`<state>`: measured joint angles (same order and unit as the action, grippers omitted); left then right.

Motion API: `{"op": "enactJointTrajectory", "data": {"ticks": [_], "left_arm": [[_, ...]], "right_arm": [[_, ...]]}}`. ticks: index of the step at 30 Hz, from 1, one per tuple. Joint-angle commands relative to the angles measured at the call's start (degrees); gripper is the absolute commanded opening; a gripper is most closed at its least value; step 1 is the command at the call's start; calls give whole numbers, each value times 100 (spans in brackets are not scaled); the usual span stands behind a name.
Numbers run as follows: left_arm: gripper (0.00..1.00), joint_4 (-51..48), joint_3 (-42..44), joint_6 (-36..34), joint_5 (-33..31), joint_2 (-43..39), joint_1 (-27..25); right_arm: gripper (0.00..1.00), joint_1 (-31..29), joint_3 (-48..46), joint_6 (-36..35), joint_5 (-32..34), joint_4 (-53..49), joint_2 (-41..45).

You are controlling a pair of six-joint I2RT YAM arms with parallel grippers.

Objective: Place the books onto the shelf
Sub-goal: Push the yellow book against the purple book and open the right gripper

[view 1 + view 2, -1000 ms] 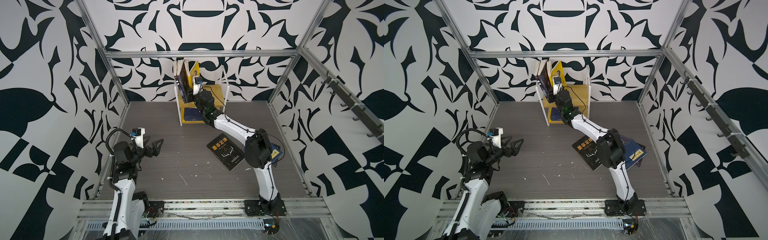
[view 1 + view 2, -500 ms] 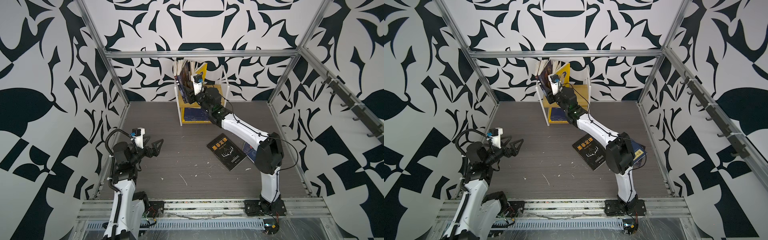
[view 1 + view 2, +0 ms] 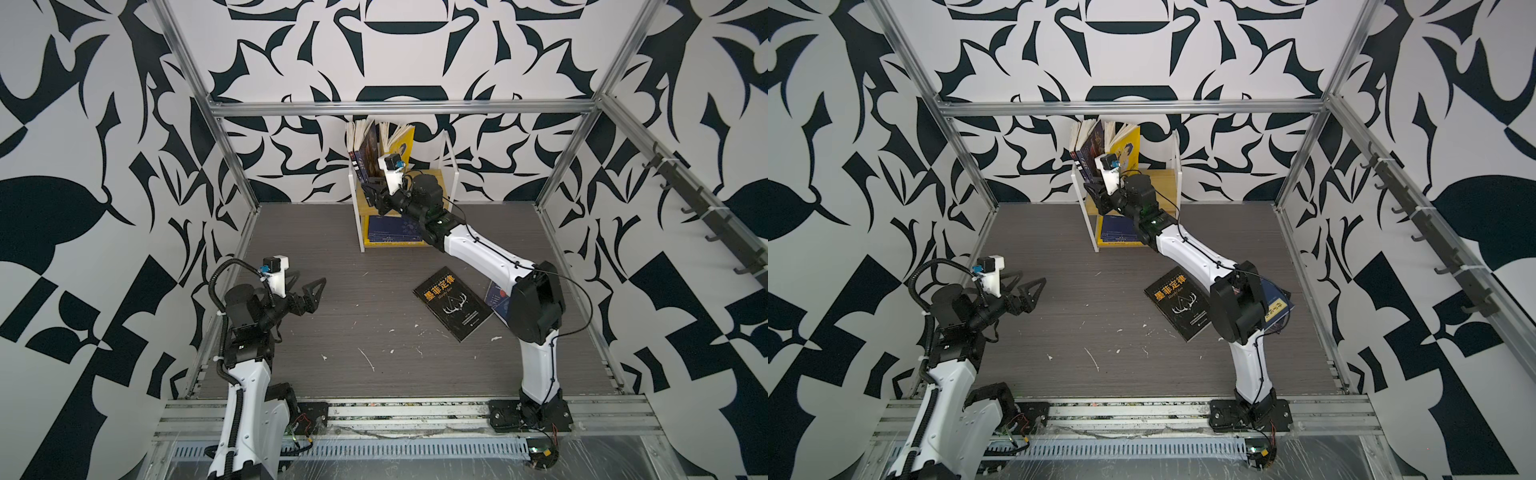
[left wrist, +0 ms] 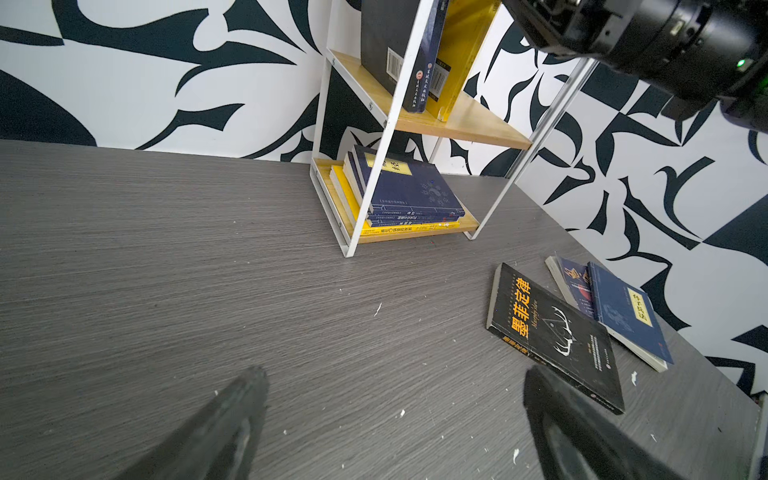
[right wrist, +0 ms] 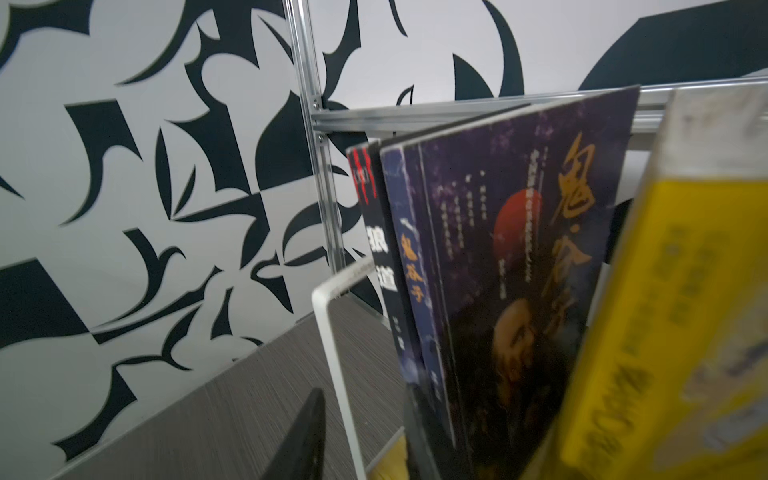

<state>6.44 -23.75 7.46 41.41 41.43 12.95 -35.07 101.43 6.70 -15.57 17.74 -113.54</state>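
The shelf stands at the back wall. On its upper board stand a black, a purple-blue and a yellow book. A stack of navy books lies on the lower board. My right gripper sits at the foot of the standing books. One of its fingers is outside the shelf's white upright and the other is in front of the books' spines. A black book with gold characters lies on the table. My left gripper hangs open and empty at the left.
A navy book lies on another book near the right wall, partly hidden by my right arm in both top views. White scraps dot the grey table. Patterned walls and a metal frame close in the workspace.
My right arm's elbow has swung to the right while its gripper stayed at the standing books. The yellow book now leans to the right with its pages fanned. The left arm has not moved.
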Motion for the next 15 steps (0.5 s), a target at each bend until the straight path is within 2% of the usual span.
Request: {"op": "enactJointTrajectory", "data": {"ticks": [1,4,8,11,13,15], "left_arm": [[100,81,72,-42,96,-26,43],[99,112,74,-25,103,3,53],[99,167,89,31,118,31,50],[99,183,89,42,120,20,46],[100,165,80,28,122,5,50],[99,139,60,30,116,-19,64]], "right_arm": [[19,116,-663,314,-191,-25,975],[0,161,-1150,197,-42,-650,1429],[0,378,-1163,266,948,-1113,1480],[0,448,-617,178,1705,-1095,1076],[0,507,-28,402,2270,-1191,657],[0,582,628,678,2305,-1160,134]]}}
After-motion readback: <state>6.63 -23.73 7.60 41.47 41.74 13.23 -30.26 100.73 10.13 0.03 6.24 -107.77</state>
